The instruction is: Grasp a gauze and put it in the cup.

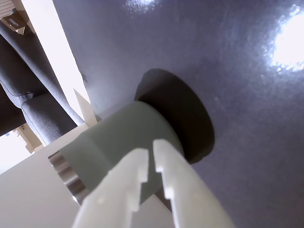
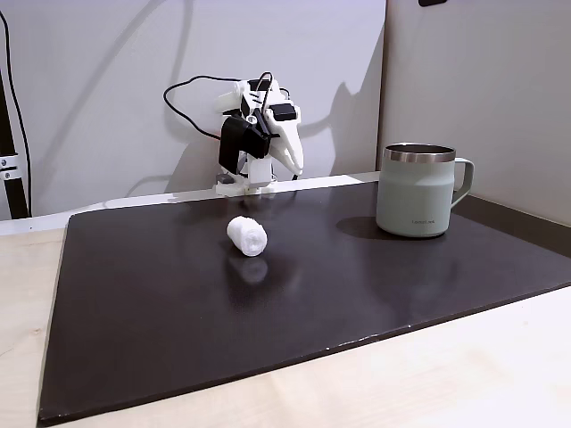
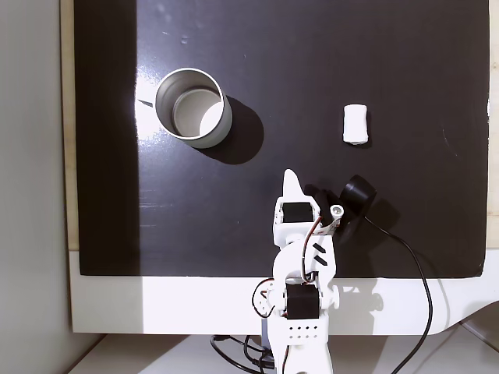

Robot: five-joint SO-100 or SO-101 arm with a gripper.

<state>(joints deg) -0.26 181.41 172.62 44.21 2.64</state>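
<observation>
Nothing is in our grasp yet: the gripper [image 1: 151, 164] has its two white fingers drawn nearly together with just a thin slit between them, and that slit is bare. We judge ourselves at the very start of the task, arm folded back near the mat's [image 3: 437, 47] bottom edge as a fixed view from above shows it, with the reach for the gauze not begun.

The gauze [image 3: 355, 124] lies on its side on the dark mat, toward the right edge in that view and well apart from the cup [image 3: 222, 125], which stands upright nearer the left edge. In a fixed view from the front, the gauze [image 2: 247, 236] sits near the middle of the mat and the cup [image 2: 415, 194] toward the far right corner. The wrist view looks at the cup [image 1: 118, 137], not the roll.

Next, we think, we must swing toward the roll, spread the fingers wider than it, and come down across its short width.
</observation>
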